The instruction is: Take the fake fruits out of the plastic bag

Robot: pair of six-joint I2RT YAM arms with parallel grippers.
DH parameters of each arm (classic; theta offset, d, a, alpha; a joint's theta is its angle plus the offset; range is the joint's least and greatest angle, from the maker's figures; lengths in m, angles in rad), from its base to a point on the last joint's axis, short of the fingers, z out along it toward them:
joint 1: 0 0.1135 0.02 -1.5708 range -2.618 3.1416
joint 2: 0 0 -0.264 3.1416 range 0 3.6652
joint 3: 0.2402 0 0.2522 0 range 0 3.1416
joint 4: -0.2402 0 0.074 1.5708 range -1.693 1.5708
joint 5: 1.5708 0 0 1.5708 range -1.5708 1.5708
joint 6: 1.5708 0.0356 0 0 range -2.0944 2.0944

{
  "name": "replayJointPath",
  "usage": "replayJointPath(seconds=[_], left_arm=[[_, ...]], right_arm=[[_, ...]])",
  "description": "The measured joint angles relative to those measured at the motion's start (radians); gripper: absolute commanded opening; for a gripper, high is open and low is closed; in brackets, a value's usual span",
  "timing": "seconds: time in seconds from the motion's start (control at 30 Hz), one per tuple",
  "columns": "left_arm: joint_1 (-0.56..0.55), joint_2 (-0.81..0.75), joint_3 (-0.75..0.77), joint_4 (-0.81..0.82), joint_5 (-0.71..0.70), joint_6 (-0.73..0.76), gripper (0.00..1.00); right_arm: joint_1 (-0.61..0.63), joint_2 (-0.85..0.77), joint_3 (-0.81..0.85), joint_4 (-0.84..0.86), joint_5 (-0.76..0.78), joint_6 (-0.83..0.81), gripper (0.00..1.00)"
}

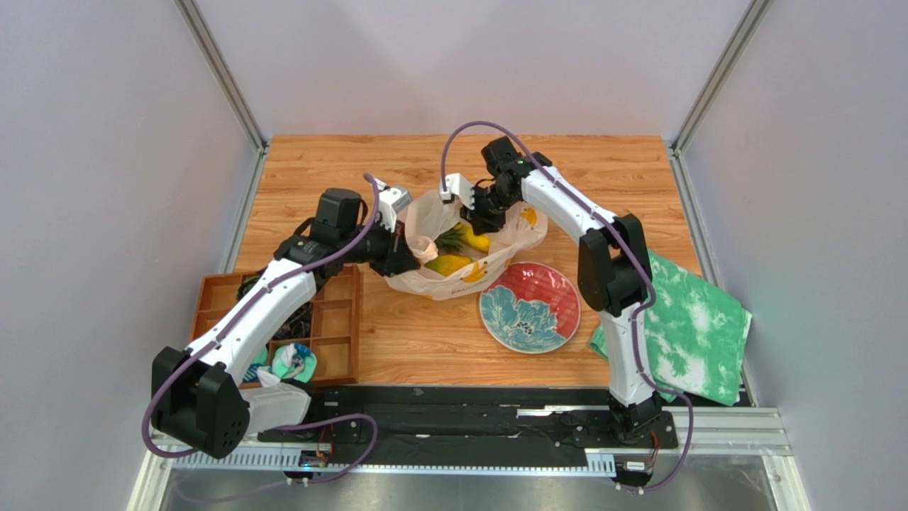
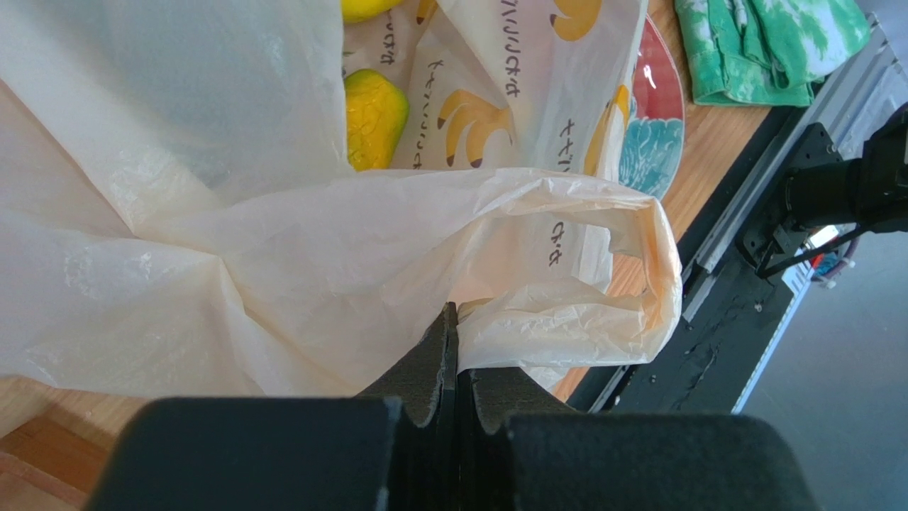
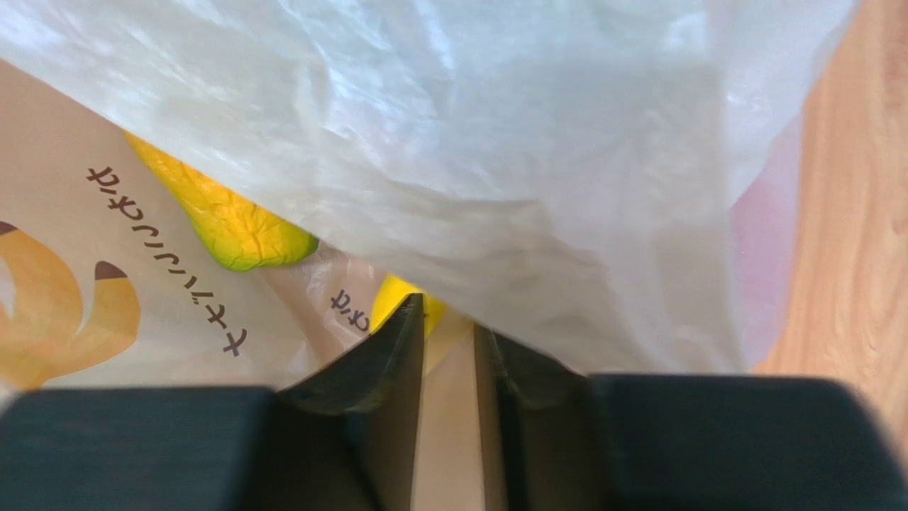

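The plastic bag (image 1: 458,272), white with printed bananas, lies mid-table with its mouth open upward. Fake fruits show inside it: a yellow mango (image 1: 476,243) and a leafy pineapple (image 1: 454,238). My left gripper (image 1: 410,256) is shut on the bag's left rim film (image 2: 320,266), next to a loop handle (image 2: 639,277); a yellow-green mango (image 2: 373,101) lies beyond it. My right gripper (image 1: 485,221) is in the bag's far mouth. Its jaws (image 3: 448,319) stand a narrow gap apart under overhanging film, a yellow fruit (image 3: 396,296) at their tip. A mango (image 3: 229,218) lies left.
A red and teal flowered plate (image 1: 530,307) sits just right of the bag and also shows in the left wrist view (image 2: 655,117). A green-and-white cloth (image 1: 693,325) lies at the right edge. A wooden compartment tray (image 1: 320,319) stands at the left.
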Motion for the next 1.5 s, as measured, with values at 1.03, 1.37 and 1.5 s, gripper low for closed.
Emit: replayJointPath(seconds=[1.03,1.37,1.5], left_arm=[[-0.029,-0.338,-0.227,-0.083,-0.031,0.037,0.0],[-0.017,-0.336,-0.254,-0.043,-0.027,-0.003,0.0],[-0.002,-0.346,-0.266,-0.056,-0.027,-0.006,0.0]], right_arm=[[0.142,-0.738,-0.751,0.289,0.217,0.418,0.47],[0.214,-0.449,-0.493,0.26,0.08,0.407,0.31],[0.222,-0.332,-0.422,0.236,0.113,0.443,0.52]])
